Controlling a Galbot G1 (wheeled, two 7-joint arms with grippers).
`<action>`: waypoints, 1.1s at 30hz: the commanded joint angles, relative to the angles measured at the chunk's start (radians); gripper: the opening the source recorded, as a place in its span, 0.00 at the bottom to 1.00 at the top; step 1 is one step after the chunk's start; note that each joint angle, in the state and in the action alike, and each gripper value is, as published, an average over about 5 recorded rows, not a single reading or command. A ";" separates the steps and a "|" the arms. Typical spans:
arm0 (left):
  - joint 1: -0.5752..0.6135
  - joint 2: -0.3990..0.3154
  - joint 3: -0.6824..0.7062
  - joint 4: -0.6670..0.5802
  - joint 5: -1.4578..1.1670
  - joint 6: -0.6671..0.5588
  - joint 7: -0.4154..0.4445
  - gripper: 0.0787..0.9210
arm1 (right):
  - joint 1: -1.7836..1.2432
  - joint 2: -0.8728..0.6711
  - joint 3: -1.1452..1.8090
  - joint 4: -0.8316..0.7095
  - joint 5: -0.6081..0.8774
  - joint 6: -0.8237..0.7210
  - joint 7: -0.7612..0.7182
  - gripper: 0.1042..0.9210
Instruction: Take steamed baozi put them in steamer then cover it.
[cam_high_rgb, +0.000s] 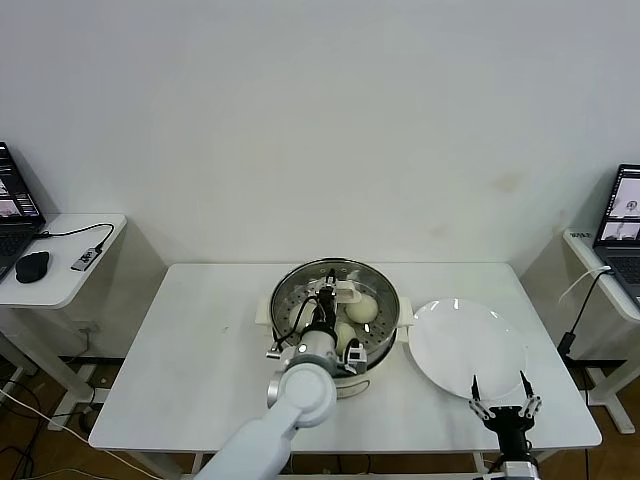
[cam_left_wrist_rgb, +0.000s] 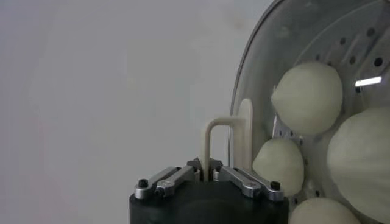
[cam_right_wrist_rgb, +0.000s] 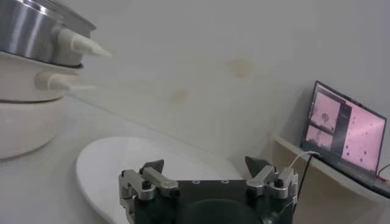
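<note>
The steamer (cam_high_rgb: 287, 296) stands mid-table, steel with a cream base. Cream-white baozi (cam_high_rgb: 361, 308) lie on its perforated tray; several show in the left wrist view (cam_left_wrist_rgb: 306, 97). My left gripper (cam_high_rgb: 328, 300) hangs over the steamer. In its wrist view it (cam_left_wrist_rgb: 207, 168) is shut on a cream loop handle (cam_left_wrist_rgb: 213, 131) that seems to belong to a clear, steel-rimmed lid (cam_left_wrist_rgb: 239, 91); the buns show through it. My right gripper (cam_high_rgb: 505, 400) is open and empty at the front edge of the white plate (cam_high_rgb: 467, 347), as its wrist view (cam_right_wrist_rgb: 204, 167) confirms.
The plate (cam_right_wrist_rgb: 122, 164) is bare, right of the steamer (cam_right_wrist_rgb: 30, 36). Side desks with laptops stand at far left (cam_high_rgb: 12, 205) and far right (cam_high_rgb: 622, 225). A mouse (cam_high_rgb: 32, 265) lies on the left desk. The table's left half (cam_high_rgb: 200, 340) is bare.
</note>
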 joint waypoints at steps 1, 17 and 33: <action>0.008 -0.001 -0.004 -0.005 0.001 0.000 -0.012 0.09 | 0.000 0.001 -0.003 0.002 -0.002 0.000 0.000 0.88; 0.172 0.060 -0.014 -0.223 -0.015 -0.006 -0.046 0.60 | -0.003 0.002 -0.012 0.006 -0.010 -0.002 0.000 0.88; 0.705 0.271 -0.469 -0.600 -0.888 -0.314 -0.566 0.88 | -0.022 -0.014 -0.045 0.016 0.042 0.022 -0.004 0.88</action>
